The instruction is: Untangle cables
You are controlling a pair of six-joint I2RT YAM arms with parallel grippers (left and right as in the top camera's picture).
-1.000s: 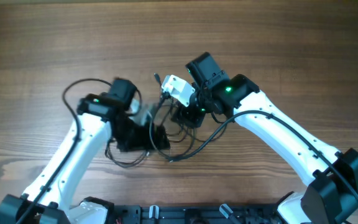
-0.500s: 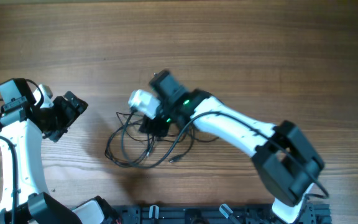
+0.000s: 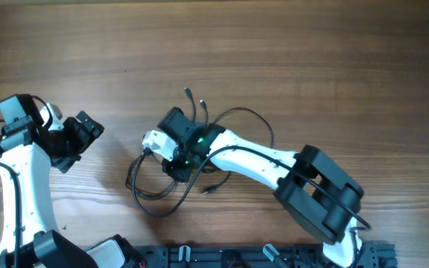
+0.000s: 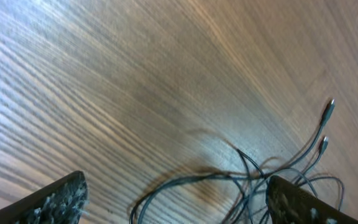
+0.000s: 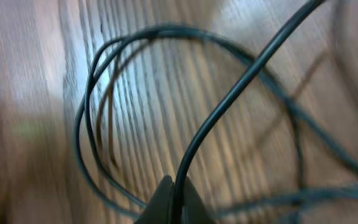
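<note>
The cables point(image 3: 135, 173) lie in a thin dark tangle at the table's middle, with two plug ends point(image 3: 188, 94) pointing toward the far side. My right gripper point(image 3: 176, 165) is down in the tangle. In the right wrist view its jaws point(image 5: 176, 200) are shut on one cable strand point(image 5: 229, 93) that rises up and to the right. My left gripper point(image 3: 84, 141) hangs open at the far left, well clear of the tangle. Its dark fingers point(image 4: 55, 199) frame loops of cable point(image 4: 247, 180) and the plug ends point(image 4: 330, 109) farther off.
Bare wooden tabletop point(image 3: 334, 59) surrounds the tangle. The right arm's white link point(image 3: 252, 160) stretches across the table's middle to the cables. A black rail point(image 3: 222, 257) runs along the near edge.
The left arm pulled away from the tangle to the far left and stayed open. The right arm swung left and down over the cables, and its jaws closed on a strand.
</note>
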